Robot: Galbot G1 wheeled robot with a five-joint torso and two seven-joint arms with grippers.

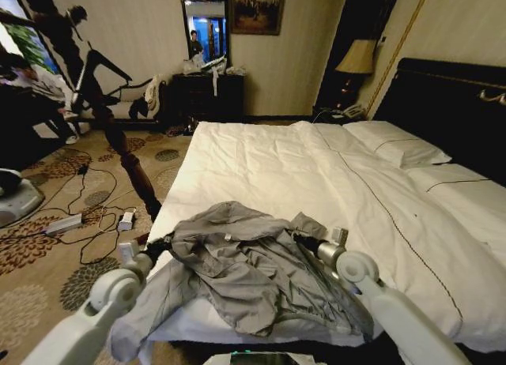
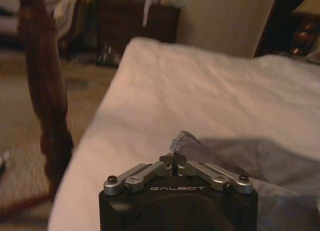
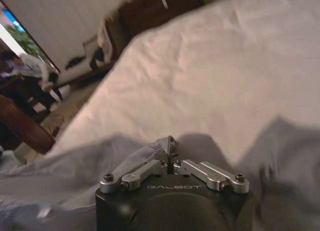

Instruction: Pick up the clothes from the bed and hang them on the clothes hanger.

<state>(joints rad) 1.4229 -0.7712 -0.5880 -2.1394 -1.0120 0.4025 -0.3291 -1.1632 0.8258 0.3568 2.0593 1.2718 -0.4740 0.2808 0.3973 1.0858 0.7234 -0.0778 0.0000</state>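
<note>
Head: shirt [image 1: 245, 278] bunched at the near edge of the bed [image 1: 316, 167], hem over the edge; both grippers pinching cloth; snag risk on the pole [image 1: 130, 167]. Left wrist: left gripper [image 2: 173, 158] pinches a thin fold; may slip. Right wrist: right gripper [image 3: 169, 152] clenched on fabric; uneven pull could twist it.

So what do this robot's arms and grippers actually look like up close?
Both arms have smooth white shells with rounded white joints, then a silver ring and a black wrist section. The left gripper and right gripper look alike: a black round body marked GALBOT in pale letters, silver metal linkage bars fixed with dark screws, and small dark fingertips. No loose cables show.
</note>
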